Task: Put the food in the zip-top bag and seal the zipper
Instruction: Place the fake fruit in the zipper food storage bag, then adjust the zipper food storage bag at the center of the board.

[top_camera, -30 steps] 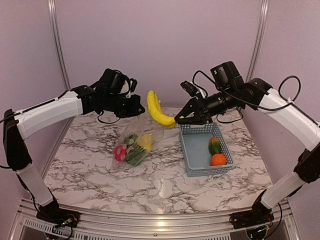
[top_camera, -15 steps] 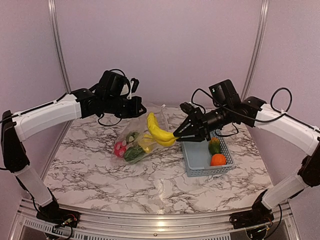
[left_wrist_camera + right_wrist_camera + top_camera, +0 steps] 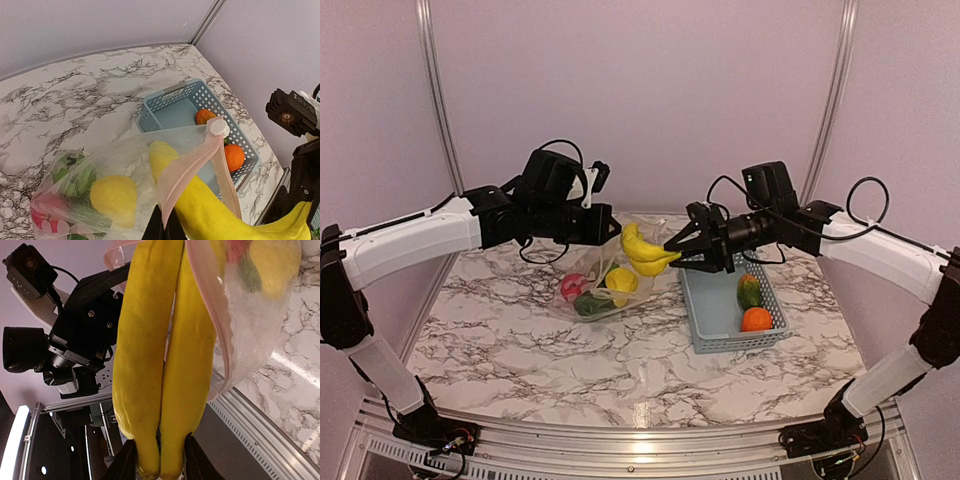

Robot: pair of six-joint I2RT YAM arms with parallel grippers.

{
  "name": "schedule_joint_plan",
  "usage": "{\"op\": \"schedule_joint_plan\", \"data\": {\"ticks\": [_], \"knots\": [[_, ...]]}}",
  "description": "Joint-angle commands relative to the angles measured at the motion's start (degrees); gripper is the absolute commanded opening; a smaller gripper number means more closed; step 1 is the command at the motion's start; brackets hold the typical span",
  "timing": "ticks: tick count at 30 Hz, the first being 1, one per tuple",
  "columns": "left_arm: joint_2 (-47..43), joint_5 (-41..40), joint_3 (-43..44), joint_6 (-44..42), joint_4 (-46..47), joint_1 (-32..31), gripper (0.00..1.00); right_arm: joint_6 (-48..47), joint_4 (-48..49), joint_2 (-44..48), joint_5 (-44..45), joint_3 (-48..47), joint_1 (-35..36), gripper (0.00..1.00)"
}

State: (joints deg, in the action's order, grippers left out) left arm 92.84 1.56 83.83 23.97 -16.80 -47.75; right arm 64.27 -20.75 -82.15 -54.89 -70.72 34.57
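Note:
My left gripper (image 3: pixel 611 229) is shut on the pinkish zipper (image 3: pixel 186 172) of the clear zip-top bag (image 3: pixel 592 290) and holds its mouth up and open. The bag holds a red-pink ball (image 3: pixel 571 287), a yellow pepper (image 3: pixel 114 195) and green pieces (image 3: pixel 75 176). My right gripper (image 3: pixel 674 250) is opening around the stem end of the yellow bananas (image 3: pixel 646 254). Their far tip is inside the bag mouth, between the two zipper strips (image 3: pixel 212 320). In the right wrist view the bananas (image 3: pixel 160 365) fill the middle, their stem end at the bottom between my fingers (image 3: pixel 128 461).
The grey-blue slotted basket (image 3: pixel 712 300) stands right of the bag, under my right arm. It holds an orange (image 3: pixel 756 319) and a green-and-orange piece (image 3: pixel 748 291). A white slider (image 3: pixel 219 128) sits at the zipper's end. Purple walls close the back and sides.
My right gripper brought the bananas a little lower at the bag mouth. My left gripper moved right, bringing the bag mouth toward them.

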Motion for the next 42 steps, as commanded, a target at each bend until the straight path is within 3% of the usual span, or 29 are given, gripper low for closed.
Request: {"op": "schedule_joint_plan", "data": {"ticks": [1, 7, 13, 16, 19, 29, 33, 39, 42], "knots": [[-2.4, -0.9, -0.4, 0.0, 2.6, -0.3, 0.0, 2.5, 4.0, -3.9, 2.3, -5.1, 0.8, 0.4], [-2.9, -1.3, -0.7, 0.6, 2.8, -0.4, 0.0, -3.3, -4.2, -6.3, 4.8, -12.4, 1.4, 0.64], [-3.7, -3.7, -1.8, 2.2, 2.7, -0.3, 0.0, -11.1, -11.9, -4.2, 7.6, -14.5, 1.1, 0.63], [-4.0, -3.8, -1.9, 2.6, 2.7, -0.3, 0.0, -22.2, -25.8, -5.5, 17.5, -19.6, 1.9, 0.58], [-3.6, -3.6, -1.5, 2.9, 1.7, -0.2, 0.0, -28.5, -33.1, -7.0, 27.3, -22.1, 5.5, 0.53], [-0.7, -2.0, 2.2, 3.6, -3.4, -0.2, 0.0, -33.4, -30.9, -12.6, 33.9, -21.1, 10.3, 0.52], [-0.4, -2.0, 2.5, 3.2, -5.1, -0.2, 0.04, -34.4, -28.2, -15.2, 38.1, -21.8, 10.3, 0.41], [-0.2, -1.8, 2.4, 3.3, -9.6, -0.2, 0.21, -35.4, -26.2, -17.6, 37.4, -24.8, 10.3, 0.06], [0.4, 1.7, 3.0, 3.4, -14.0, -0.4, 0.24, -35.4, -26.3, -17.0, 37.2, -25.8, 10.3, 0.01]]}}
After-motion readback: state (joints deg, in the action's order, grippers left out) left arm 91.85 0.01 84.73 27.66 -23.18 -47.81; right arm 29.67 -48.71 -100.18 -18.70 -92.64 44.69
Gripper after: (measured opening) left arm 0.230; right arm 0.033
